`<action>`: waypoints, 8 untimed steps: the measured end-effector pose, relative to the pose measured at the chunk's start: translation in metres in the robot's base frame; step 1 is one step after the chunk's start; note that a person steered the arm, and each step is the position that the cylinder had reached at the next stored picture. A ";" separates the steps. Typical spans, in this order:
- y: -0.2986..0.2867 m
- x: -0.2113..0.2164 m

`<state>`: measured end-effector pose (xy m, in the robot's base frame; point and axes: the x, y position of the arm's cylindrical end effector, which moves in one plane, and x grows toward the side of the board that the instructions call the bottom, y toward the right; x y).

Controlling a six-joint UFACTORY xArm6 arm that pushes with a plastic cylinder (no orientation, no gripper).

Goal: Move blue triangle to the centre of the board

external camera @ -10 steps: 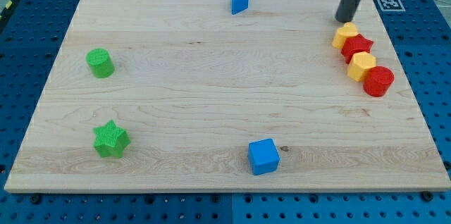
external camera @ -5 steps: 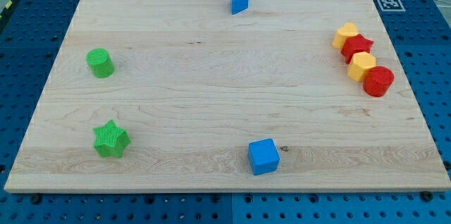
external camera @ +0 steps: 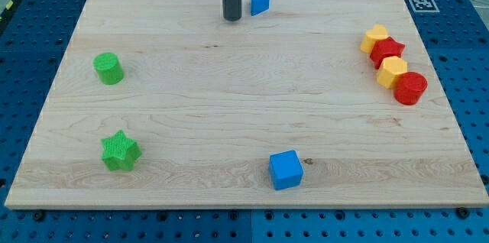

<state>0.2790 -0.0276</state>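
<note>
The blue triangle (external camera: 260,1) lies near the view's top edge of the wooden board (external camera: 229,98), a little right of the middle. My tip (external camera: 231,17) rests on the board just left of the triangle and slightly below it, with a small gap between them. The rod rises straight up out of the view's top.
A green cylinder (external camera: 108,68) and a green star (external camera: 120,151) are at the view's left. A blue cube (external camera: 286,170) is near the bottom middle. At the right, a yellow block (external camera: 374,37), red star (external camera: 387,50), yellow block (external camera: 393,71) and red cylinder (external camera: 410,88) form a diagonal row.
My tip has moved from the view's top right, near the yellow block, leftward to the blue triangle's left side, then slightly down. No block has moved.
</note>
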 end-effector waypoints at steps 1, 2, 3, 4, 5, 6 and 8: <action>0.000 -0.008; 0.000 -0.032; 0.010 -0.069; 0.033 -0.065; 0.041 -0.040; 0.041 0.011; 0.035 0.053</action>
